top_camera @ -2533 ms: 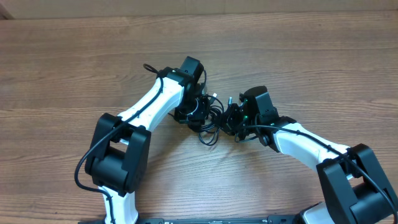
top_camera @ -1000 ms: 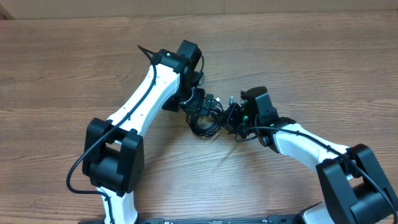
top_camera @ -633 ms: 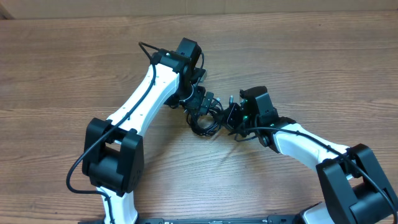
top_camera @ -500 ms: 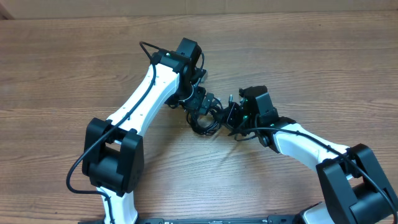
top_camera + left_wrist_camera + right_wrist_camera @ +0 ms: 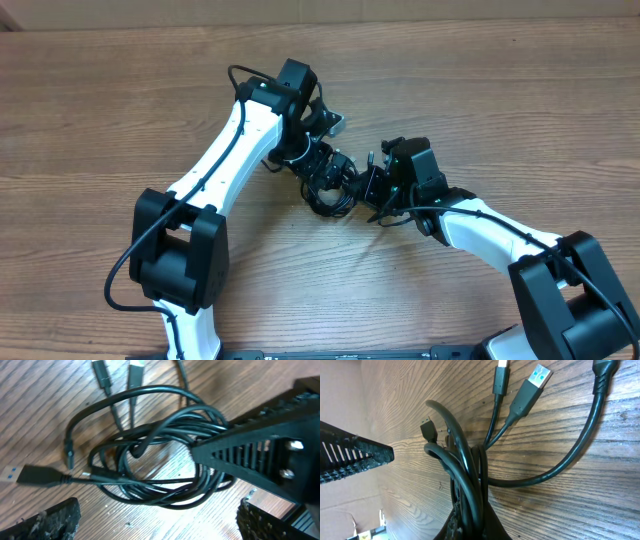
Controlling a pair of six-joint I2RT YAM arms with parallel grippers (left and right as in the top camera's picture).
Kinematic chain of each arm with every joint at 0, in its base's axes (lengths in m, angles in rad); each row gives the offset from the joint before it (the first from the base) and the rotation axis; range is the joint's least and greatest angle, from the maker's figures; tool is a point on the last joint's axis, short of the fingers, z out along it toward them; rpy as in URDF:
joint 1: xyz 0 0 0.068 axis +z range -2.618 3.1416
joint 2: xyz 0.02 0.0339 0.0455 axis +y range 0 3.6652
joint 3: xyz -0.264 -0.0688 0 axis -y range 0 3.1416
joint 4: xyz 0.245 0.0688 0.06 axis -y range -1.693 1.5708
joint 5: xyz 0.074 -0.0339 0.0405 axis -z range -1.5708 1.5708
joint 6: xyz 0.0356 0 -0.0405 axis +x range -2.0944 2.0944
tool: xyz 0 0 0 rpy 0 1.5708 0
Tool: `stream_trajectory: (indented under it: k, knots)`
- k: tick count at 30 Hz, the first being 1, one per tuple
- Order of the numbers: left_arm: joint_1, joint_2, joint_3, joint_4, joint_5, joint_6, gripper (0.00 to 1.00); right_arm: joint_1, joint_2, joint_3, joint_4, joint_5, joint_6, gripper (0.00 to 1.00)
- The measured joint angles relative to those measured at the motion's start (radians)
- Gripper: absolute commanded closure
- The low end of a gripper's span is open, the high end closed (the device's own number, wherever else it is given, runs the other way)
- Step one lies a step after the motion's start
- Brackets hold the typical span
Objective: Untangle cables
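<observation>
Bare wood-grain desk is left open on all sides of the cables, which are bunched at the middle between the two arms. The left fingers are spread wide over the coil. The right fingers are pinched on a bundle of strands, their tips hidden under it. Thin, glossy black loops are overlapped, and the separate cords are hard to trace. Several plugs are splayed outward.

We see the right gripper clamped on the cables, with the black bundle running up from its tips. Plug ends fan out on the tabletop: a blue-tongued USB plug, a slimmer plug just beside it, and a small plug on the left. A ribbed finger of the left arm sits apart from the bundle.
</observation>
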State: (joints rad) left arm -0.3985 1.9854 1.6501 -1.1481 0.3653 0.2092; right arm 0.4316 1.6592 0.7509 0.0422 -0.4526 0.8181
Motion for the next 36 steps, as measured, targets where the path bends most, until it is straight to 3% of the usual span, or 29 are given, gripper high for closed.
stream_trajectory:
  k: [1, 3, 4, 8, 14, 18, 22, 24, 27, 36]
  knots:
    - [0.000, 0.000, 0.000, 0.000, 0.005, 0.009, 0.06, 0.000, 0.000, 0.000, 0.000, 0.000, -0.002, 0.96]
    - [0.000, 0.000, -0.003, 0.005, 0.014, 0.030, 0.26, 0.000, 0.000, 0.000, 0.000, 0.000, -0.004, 0.96]
    - [0.000, 0.000, -0.006, 0.013, 0.019, 0.041, 0.30, 0.000, 0.000, 0.000, 0.000, 0.000, -0.005, 0.96]
    - [0.000, 0.000, -0.033, 0.056, 0.024, 0.072, 0.32, 0.000, 0.000, 0.000, 0.000, 0.000, -0.007, 0.96]
    - [0.000, 0.000, -0.095, 0.131, 0.024, 0.088, 0.24, 0.000, 0.000, 0.000, 0.000, 0.000, -0.007, 0.96]
    - [0.000, 0.000, -0.122, 0.145, 0.030, 0.125, 0.24, 0.000, 0.000, 0.000, 0.000, 0.000, -0.007, 0.96]
    - [0.000, 0.000, -0.143, 0.149, 0.050, 0.187, 0.39, 0.000, 0.000, 0.000, 0.000, 0.000, -0.007, 0.96]
    - [0.000, 0.000, -0.158, 0.159, 0.056, 0.220, 0.34, 0.000, 0.000, 0.000, -0.002, 0.000, -0.010, 0.96]
    - [0.000, 0.000, -0.182, 0.188, 0.059, 0.257, 0.00, 0.000, 0.000, 0.000, -0.001, 0.000, -0.022, 0.96]
    - [0.000, 0.000, -0.196, 0.224, 0.050, 0.267, 0.00, 0.000, 0.000, 0.000, -0.001, 0.000, -0.034, 0.96]
